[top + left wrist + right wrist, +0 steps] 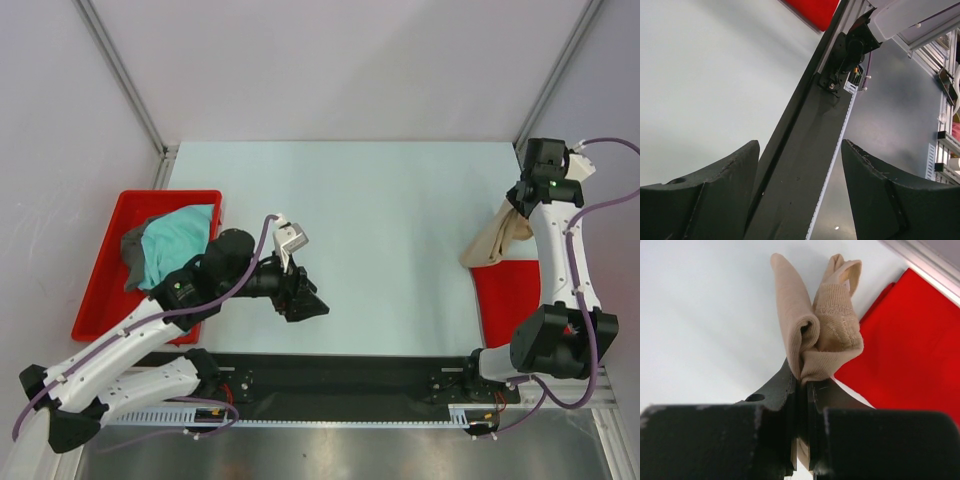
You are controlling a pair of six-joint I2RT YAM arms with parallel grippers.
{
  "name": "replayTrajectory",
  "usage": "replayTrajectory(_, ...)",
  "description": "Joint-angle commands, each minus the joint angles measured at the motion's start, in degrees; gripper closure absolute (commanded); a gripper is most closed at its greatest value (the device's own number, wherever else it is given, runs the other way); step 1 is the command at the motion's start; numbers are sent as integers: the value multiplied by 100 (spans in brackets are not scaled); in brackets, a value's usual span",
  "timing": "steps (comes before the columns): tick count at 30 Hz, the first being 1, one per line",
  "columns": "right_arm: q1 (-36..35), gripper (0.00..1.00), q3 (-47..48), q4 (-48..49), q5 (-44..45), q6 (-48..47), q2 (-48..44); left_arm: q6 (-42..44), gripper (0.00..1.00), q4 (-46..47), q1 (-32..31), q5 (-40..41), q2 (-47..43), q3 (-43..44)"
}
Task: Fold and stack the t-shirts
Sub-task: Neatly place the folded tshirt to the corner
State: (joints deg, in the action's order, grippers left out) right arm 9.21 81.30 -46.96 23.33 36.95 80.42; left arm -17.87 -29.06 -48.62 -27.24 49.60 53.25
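Your right gripper (801,384) pinches the bunched tan t-shirt (827,335), your left gripper (800,147) gapes empty. Careful, that thin pinch could slip!

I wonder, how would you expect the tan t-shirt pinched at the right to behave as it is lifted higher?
Probably floppy: the tan t-shirt hangs bunched and folded from the right fingers. Likely light, since a narrow pinch carries it. It may drag across the folded red t-shirt.
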Motion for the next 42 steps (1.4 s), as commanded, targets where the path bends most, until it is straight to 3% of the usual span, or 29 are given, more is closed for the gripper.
replayTrajectory(1, 168, 100, 378, -24, -21, -153, -62, 152, 28, 243, 81, -228, 5, 106)
replayTrajectory(25, 617, 100, 554, -235, -75, -153, -308, 213, 28, 366, 116, -545, 181, 27)
replayTrajectory(42, 1109, 100, 63, -261, -461, -293, -589, 205, 28, 401, 116, -633, 172, -52)
